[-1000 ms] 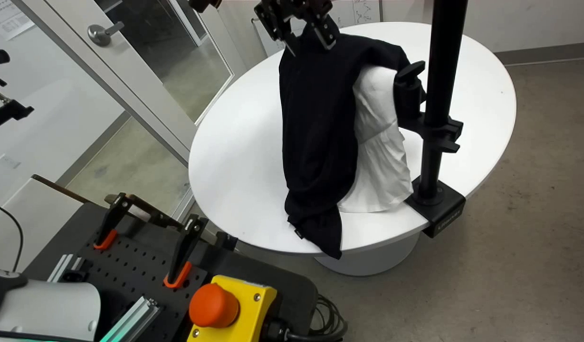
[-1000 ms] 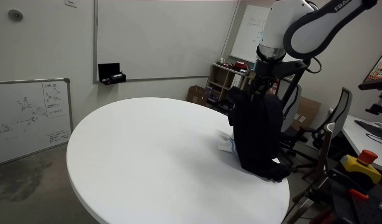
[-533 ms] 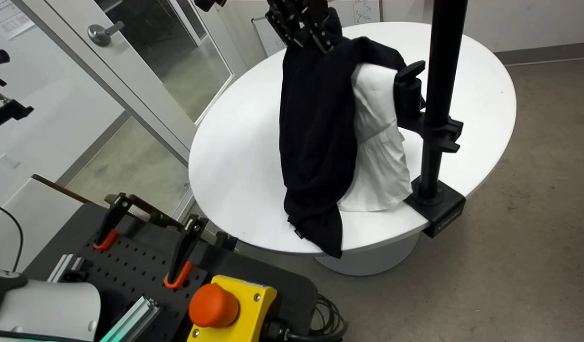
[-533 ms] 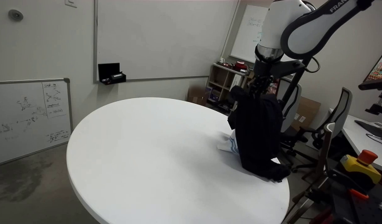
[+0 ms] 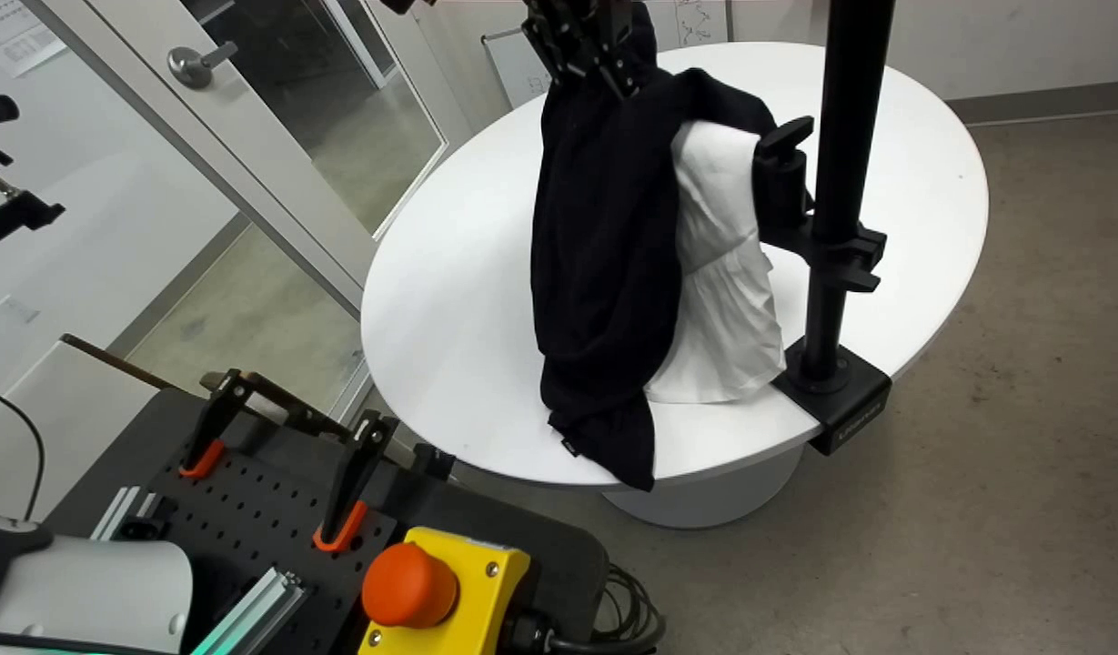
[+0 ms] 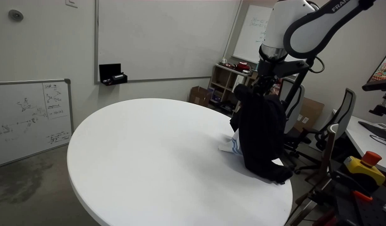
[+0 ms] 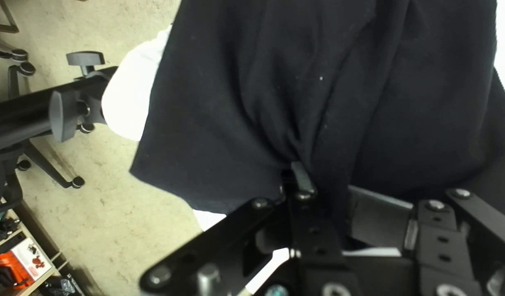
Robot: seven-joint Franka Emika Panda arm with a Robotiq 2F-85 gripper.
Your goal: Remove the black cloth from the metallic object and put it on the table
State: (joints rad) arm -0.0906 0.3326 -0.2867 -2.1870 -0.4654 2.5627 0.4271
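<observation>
- One black cloth (image 5: 604, 246) draped over one white cloth (image 5: 718, 273) at the table's (image 5: 449, 291) edge.
- One gripper (image 7: 325, 181) above the table, two jaws astride black folds; gripping or not, I can't tell.

Soft shadow on table (image 6: 167, 157), overexposed wrist-view whites.

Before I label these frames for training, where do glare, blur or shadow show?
Wrist view: white cloth washed out, black cloth with readable folds, gripper blurred near the bottom edge; in an exterior view, a soft shadow on the table beside the black cloth.
</observation>
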